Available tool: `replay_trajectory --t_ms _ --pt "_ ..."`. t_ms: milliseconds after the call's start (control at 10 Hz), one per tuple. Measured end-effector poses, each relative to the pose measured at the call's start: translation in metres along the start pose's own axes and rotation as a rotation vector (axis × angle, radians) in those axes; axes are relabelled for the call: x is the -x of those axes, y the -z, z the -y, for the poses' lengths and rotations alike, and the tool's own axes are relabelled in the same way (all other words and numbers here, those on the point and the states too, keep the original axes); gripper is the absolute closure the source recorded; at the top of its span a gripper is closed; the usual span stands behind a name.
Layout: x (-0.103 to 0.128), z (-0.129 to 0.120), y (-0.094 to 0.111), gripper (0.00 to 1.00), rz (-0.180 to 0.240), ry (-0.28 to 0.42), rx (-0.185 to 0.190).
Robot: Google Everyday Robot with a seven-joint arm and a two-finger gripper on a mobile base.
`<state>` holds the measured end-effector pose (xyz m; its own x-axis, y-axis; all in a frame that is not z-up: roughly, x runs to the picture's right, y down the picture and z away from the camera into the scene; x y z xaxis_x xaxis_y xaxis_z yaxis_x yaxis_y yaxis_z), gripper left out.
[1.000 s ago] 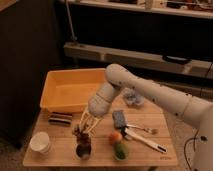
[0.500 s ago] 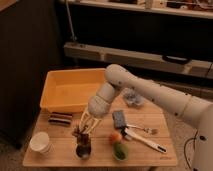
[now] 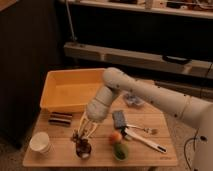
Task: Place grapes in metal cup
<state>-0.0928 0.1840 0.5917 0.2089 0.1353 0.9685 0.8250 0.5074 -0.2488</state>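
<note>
A: Where is the gripper (image 3: 83, 136) found?
B: It is lowered directly over the metal cup (image 3: 83, 150), near the front edge of the wooden table (image 3: 100, 150). Its fingers are drawn together.

A: Are the grapes (image 3: 82, 145) gripped?
B: A dark lump is made out at the cup's mouth, just under the fingertips; whether it is clasped cannot be told.

A: What is obscured?
B: The yellow bin (image 3: 65, 92) is partly covered by the arm (image 3: 145, 95), and the cloth (image 3: 133, 100) is mostly concealed behind it. The white cup (image 3: 40, 142) is seen well left.
</note>
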Motion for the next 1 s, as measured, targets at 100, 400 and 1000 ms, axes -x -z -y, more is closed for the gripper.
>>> replay_trajectory --t_ms 100,400,1000 --pt "0.0 -0.001 -0.004 1.0 0.002 0.001 0.007" --pt "-0.006 0.0 -0.011 1.0 0.01 0.002 0.016" --pt "-0.019 0.009 -0.014 0.71 0.006 0.003 0.009"
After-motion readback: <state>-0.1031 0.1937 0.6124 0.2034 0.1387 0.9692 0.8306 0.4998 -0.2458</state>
